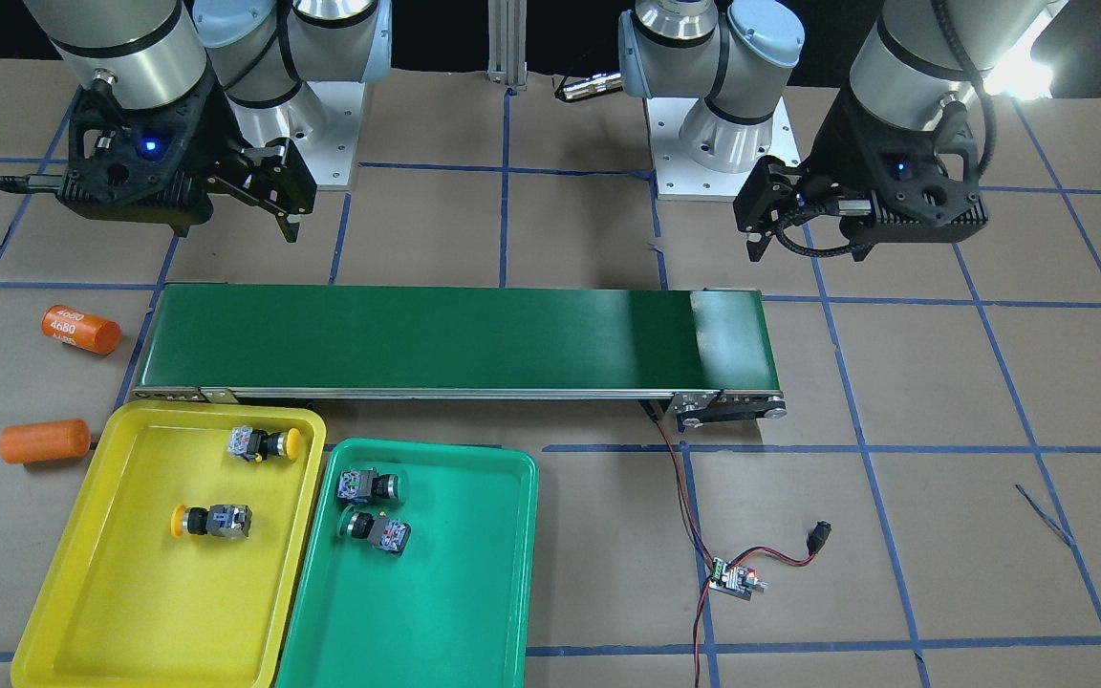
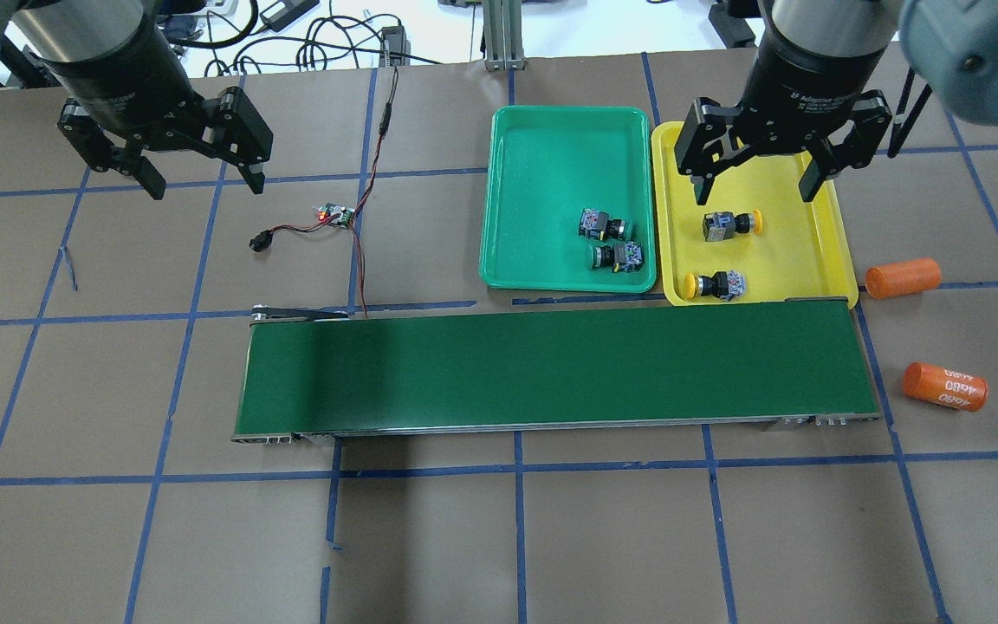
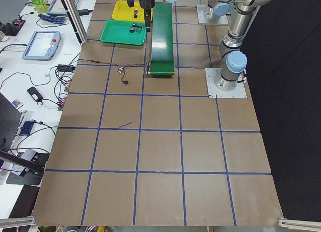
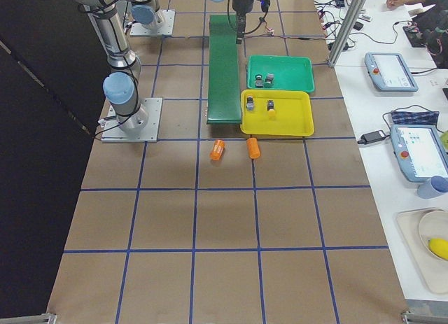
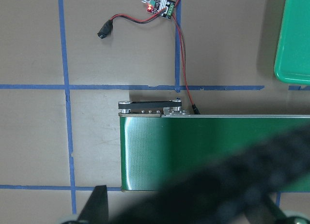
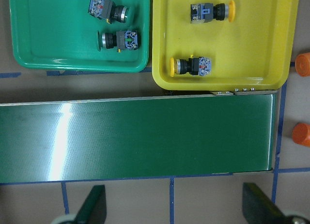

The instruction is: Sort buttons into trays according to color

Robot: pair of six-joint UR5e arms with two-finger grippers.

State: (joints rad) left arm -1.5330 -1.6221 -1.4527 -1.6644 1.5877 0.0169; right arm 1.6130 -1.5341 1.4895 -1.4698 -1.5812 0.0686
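Observation:
Two yellow buttons [image 2: 731,224] [image 2: 714,283] lie on their sides in the yellow tray [image 2: 837,225]. Two green buttons [image 2: 603,227] [image 2: 618,256] lie in the green tray [image 2: 551,156] beside it. The right wrist view shows the yellow pair [image 6: 210,11] [image 6: 193,67] and the green pair [image 6: 107,7] [image 6: 120,39]. My right gripper [image 2: 754,186] hangs open and empty, high over the conveyor side of the yellow tray. My left gripper [image 2: 200,178] is open and empty, high above the table at the other end, far from both trays.
A long dark-green conveyor belt [image 2: 551,368] lies across the middle, with nothing on it. Two orange cylinders [image 2: 902,277] [image 2: 945,386] lie beyond its right end. A small controller board [image 2: 334,215] with red and black wires lies near the belt's left end.

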